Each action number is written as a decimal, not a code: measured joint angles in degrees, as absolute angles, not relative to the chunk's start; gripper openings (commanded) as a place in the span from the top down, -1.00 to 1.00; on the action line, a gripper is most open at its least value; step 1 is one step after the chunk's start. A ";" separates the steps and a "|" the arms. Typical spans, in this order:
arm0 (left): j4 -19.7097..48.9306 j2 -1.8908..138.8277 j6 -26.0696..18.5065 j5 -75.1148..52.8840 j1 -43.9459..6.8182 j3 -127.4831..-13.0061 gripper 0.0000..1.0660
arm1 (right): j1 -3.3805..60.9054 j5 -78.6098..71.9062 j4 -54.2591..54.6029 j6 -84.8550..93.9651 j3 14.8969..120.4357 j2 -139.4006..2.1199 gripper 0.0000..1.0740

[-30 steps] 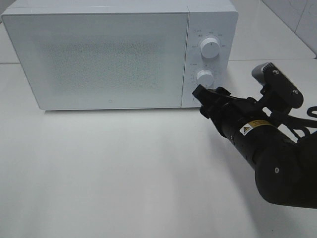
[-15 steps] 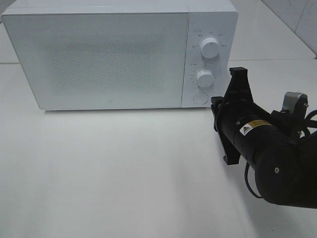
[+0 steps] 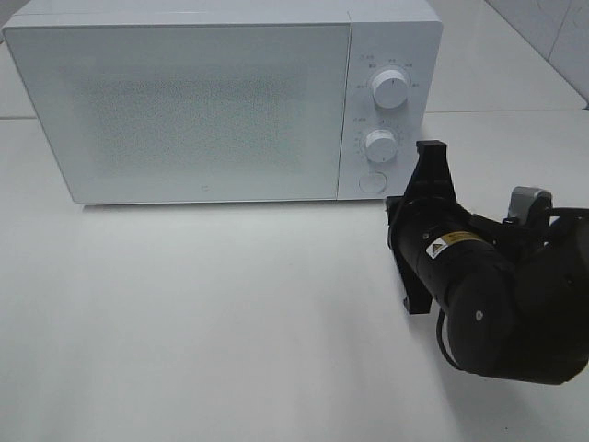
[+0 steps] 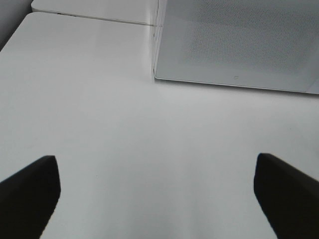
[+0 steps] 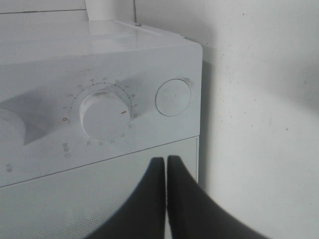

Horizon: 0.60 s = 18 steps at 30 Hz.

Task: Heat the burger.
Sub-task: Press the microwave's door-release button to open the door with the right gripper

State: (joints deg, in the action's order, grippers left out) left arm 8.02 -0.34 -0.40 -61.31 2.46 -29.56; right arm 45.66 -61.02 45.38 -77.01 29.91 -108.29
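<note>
Burger nowhere in sight, perhaps behind the shut microwave (image 3: 184, 101) door; I cannot tell.

I'd judge a burger light, soft and loosely stacked, so best taken gently across the bun's sides. The left gripper (image 4: 157, 199) hovers over the table (image 4: 124, 124) before the microwave, fingers wide apart and empty. At the right of the high view the right arm (image 3: 479, 295) lies low, wrist rolled, aimed at the panel. The right gripper (image 5: 166, 167) has its fingers pressed together on nothing, near the dial (image 5: 104, 117) and button (image 5: 173, 97).
</note>
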 measured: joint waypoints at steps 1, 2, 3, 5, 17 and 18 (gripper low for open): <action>8.02 -0.34 -0.40 -61.31 2.46 -29.56 -0.83 | 45.66 -61.02 45.38 -77.06 30.54 -108.86 1.00; 8.02 -0.34 -0.40 -61.31 2.46 -29.56 -0.83 | 45.66 -61.02 45.38 -77.06 30.54 -108.86 1.00; 8.02 -0.34 -0.40 -61.31 2.46 -29.56 -0.83 | 45.44 -61.02 45.38 -77.18 31.57 -109.89 1.00; 8.02 -0.34 -0.40 -61.31 2.46 -29.56 -0.83 | 44.69 -60.96 45.26 -77.52 32.72 -111.10 1.00; 8.08 -0.34 -0.40 -61.31 2.46 -29.56 -0.83 | 39.25 -56.38 44.63 -77.86 39.25 -115.22 1.00; 8.08 -0.34 -0.40 -61.31 2.46 -29.56 -0.83 | 38.85 -55.86 44.63 -77.86 40.39 -116.14 1.00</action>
